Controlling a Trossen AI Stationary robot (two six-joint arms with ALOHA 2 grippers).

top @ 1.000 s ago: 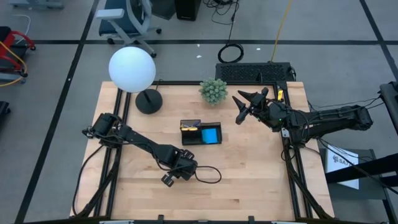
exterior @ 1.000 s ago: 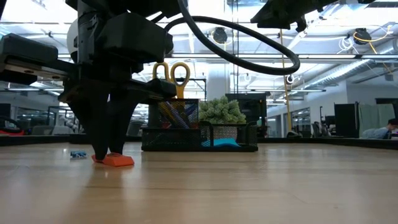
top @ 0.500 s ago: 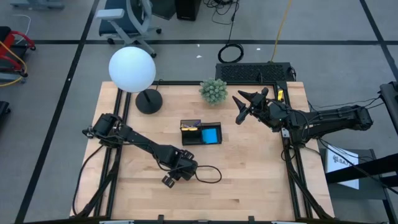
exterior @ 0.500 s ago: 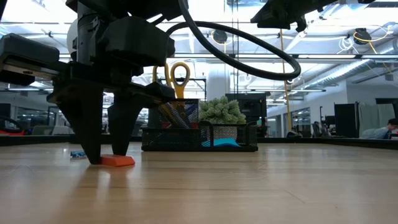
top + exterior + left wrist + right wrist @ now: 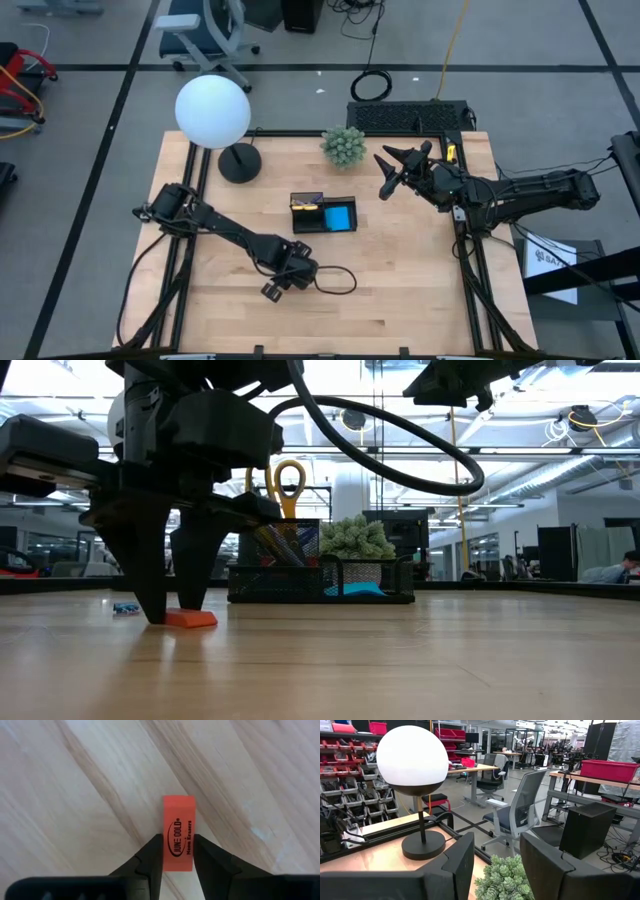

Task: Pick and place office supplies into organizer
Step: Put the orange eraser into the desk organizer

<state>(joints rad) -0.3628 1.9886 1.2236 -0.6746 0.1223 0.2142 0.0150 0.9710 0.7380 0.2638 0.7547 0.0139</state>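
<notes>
Nearest me, the left gripper [image 5: 165,615] is pressing down over the orange eraser [image 5: 178,833] lying flat on the wooden table [image 5: 400,290], fingers [image 5: 151,857] hugging its sides. Behind, the organizer [image 5: 324,214] is sitting mid-table holding scissors [image 5: 280,480]. Farther off, the right gripper [image 5: 388,172] is hovering, fingers apart.

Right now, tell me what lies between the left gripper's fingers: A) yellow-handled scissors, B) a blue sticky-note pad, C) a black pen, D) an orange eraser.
D: the left wrist view shows the left gripper straddling an orange eraser that lies flat on the wooden table.
</notes>
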